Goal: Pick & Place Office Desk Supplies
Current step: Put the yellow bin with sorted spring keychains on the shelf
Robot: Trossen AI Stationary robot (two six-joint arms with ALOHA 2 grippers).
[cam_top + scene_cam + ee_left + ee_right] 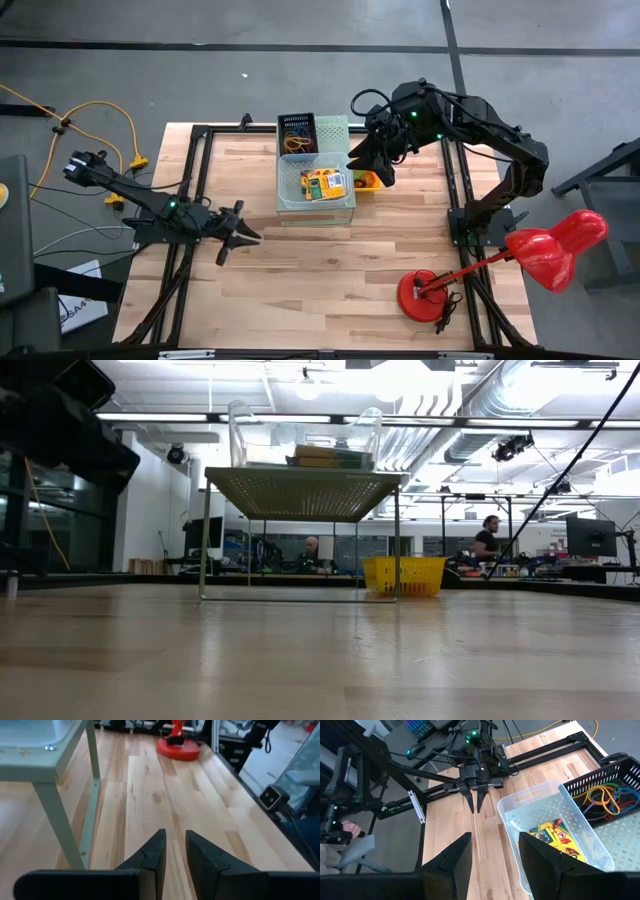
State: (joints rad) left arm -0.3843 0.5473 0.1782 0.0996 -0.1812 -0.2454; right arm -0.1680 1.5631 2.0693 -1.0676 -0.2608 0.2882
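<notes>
Two flat yellow-and-green crayon boxes (323,184) show in the high view, lying in a clear plastic tray (287,196) on the pale-green perforated stand (335,130); their long axes run roughly left to right. Coloured elastic band loops (296,133) sit behind them in a small dark mesh basket (281,120). The right gripper (383,178) hangs just right of the tray, fingers apart and empty, probably lined up to reach in. The left gripper (247,235) waits low over the wooden desk (330,270), left of the stand.

Low view: the boxes rest flat on top of the stand.

Left wrist view: its fingers (156,854) stand slightly apart, holding nothing.

Right wrist view: the fingers (459,856) straddle the tray's left wall.
</notes>
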